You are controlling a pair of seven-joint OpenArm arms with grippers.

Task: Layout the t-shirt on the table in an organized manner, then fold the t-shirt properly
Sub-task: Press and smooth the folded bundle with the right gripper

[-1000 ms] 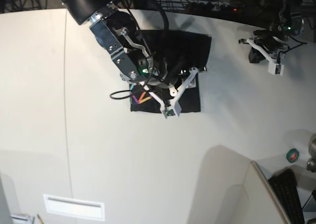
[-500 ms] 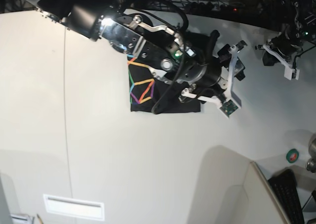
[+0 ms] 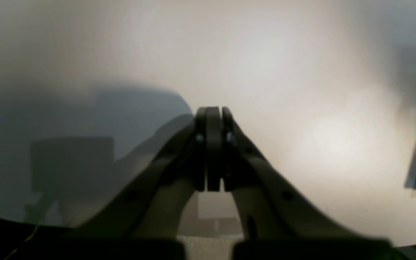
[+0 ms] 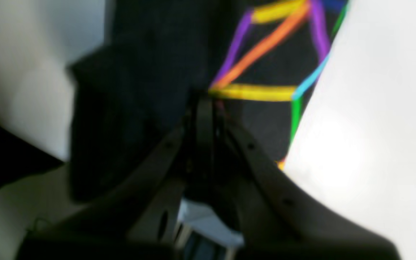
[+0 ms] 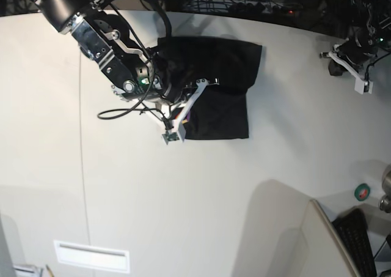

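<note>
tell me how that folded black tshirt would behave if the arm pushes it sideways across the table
The t-shirt looks soft and layered, so it would probably bunch or unfold rather than slide whole. On the smooth table its bottom layer may slip easily. It looks light and not fragile.

The right pincer (image 5: 178,109), which half a second ago reached out past the right edge of the t-shirt (image 5: 223,115) with its jaws spread wide, has swung back across the cloth to its left edge and now sits there with the jaws pressed together. With the arm back over that side, most of the rainbow graphic (image 4: 265,68) that lay bare in the base view half a second ago is covered again. At the far right of the counter (image 5: 256,179), the left pincer (image 5: 345,60) has shifted slightly up and to the right over the second
</note>
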